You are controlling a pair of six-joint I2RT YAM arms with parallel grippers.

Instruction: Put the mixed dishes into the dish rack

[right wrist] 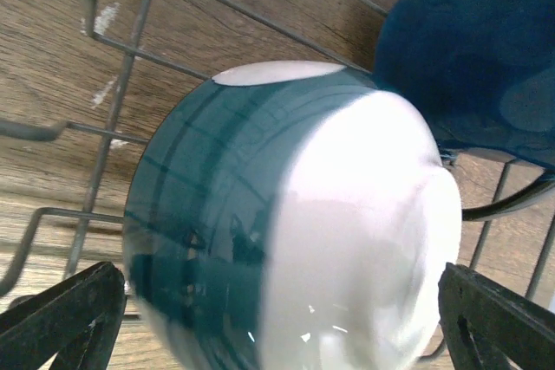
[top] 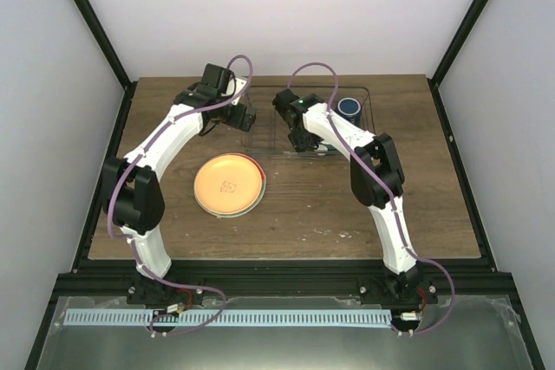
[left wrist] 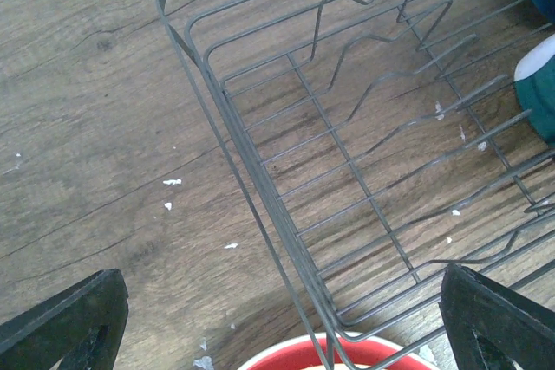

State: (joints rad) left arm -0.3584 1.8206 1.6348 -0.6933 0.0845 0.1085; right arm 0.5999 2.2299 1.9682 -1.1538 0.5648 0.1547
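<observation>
At the far side of the tabletop [top: 416, 205], the dish rack [left wrist: 238, 162] stands with both arms reaching over it. Right claw [right wrist: 277, 301]: jaws fully apart, 1 finger on each side of the bowl [right wrist: 286, 214], which lies tipped in the rack with its teal wall and white base toward the camera. No contact between fingers and bowl can be confirmed, so it is judged to be resting on the wires rather than held. It sits just beside the dark blue mug [right wrist: 473, 49], possibly touching it, at the rack's right end; the open basket there suits round, deep pieces. Left claw [left wrist: 277, 301]: jaws also fully apart and empty, poised above the rack's left end, where the upright dividers stand unoccupied, evidently reserved for plates on edge. Outstanding items: 3 plates, stacked on the tabletop near the rack's near-left corner, the orange-yellow plate [top: 229, 185] on top of the red-rimmed plate [left wrist: 286, 357] and a green-rimmed one at the bottom, only the rims of the lower ones showing. Assessment: about half loaded. Flat stacking leaves little edge to grip; the top plate will likely need lifting by its rim and tilting upright to enter a divider slot.
</observation>
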